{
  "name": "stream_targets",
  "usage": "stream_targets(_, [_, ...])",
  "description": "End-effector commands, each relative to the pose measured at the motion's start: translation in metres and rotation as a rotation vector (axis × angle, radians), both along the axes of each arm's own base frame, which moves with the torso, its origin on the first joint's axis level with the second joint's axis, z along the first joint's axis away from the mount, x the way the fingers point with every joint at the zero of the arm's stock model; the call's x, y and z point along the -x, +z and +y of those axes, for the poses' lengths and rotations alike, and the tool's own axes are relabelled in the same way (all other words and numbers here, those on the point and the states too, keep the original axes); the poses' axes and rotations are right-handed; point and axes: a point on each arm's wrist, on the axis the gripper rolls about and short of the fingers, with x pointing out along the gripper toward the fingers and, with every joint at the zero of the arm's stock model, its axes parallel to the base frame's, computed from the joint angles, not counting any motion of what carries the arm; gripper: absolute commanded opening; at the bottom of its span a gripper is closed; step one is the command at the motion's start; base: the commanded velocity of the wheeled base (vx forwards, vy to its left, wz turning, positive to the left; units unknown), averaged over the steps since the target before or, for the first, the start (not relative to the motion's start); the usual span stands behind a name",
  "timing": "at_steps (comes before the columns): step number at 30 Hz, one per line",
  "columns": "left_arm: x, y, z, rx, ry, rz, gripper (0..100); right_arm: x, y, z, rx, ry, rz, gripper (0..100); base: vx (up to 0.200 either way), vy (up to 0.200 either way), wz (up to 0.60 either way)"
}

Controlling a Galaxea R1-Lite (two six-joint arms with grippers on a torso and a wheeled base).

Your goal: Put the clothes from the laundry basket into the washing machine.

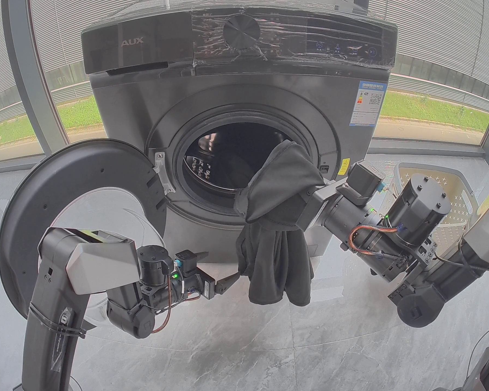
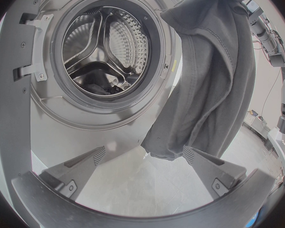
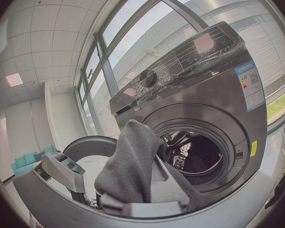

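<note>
Right gripper [image 3: 148, 208] is clamped on a dark grey garment [image 1: 277, 234]. Top of the cloth is bunched & draped over the gripper, rest hangs straight down below it as a long loose tail, clear of the floor [image 1: 320, 343]. Just ahead of this gripper & approx level w/ it is the open mouth of the washing machine [image 1: 141, 104]; garment hangs in front of the mouth's edge, not inside yet. Drum [image 2: 117, 45] beyond is mostly bare, w/ a small dark heap [image 2: 98, 87] at its bottom, prob. clothes already loaded. Door [image 1: 65, 191] is swung wide open, out beyond the left gripper on the side away from the garment. Laundry basket [image 1: 462, 196] stands behind the right arm, beside the machine.

Left gripper [image 1: 227, 283] sits low, well below the right one, jaws spread wide & holding nothing. Garment's bottom hem hangs right at its fingertips; touching or not, can't tell.

Handling: light, soft, floppy knit w/ no stiffness, so it should trail the gripper w/ a lag & the tail will swing. Hold at the bunched top looks secure, fabric doesn't look slippery. Main risk is the tail catching on the mouth's lower rim or sagging outside it. The free gripper could pinch the lower hem & lift it, so the whole piece goes in as one bundle
</note>
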Motion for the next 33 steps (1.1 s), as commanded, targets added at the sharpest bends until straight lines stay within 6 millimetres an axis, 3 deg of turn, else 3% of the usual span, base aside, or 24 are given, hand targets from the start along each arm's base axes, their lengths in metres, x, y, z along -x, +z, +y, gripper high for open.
stream_targets(1, [0.0,-0.002,-0.001,0.0,-0.006,0.003,100,0.0,-0.001,0.0,0.001,0.001,0.001,0,0.0,0.0,0.0])
stream_targets(8, [0.003,-0.008,-0.01,-0.004,-0.04,0.012,100,-0.001,-0.001,0.0,0.001,-0.001,0.001,0,0.0,0.0,0.0])
stream_targets(33, [0.007,-0.011,-0.009,-0.042,-0.073,-0.004,100,-0.006,-0.001,-0.007,0.002,-0.024,0.001,0,0.0,0.0,0.0])
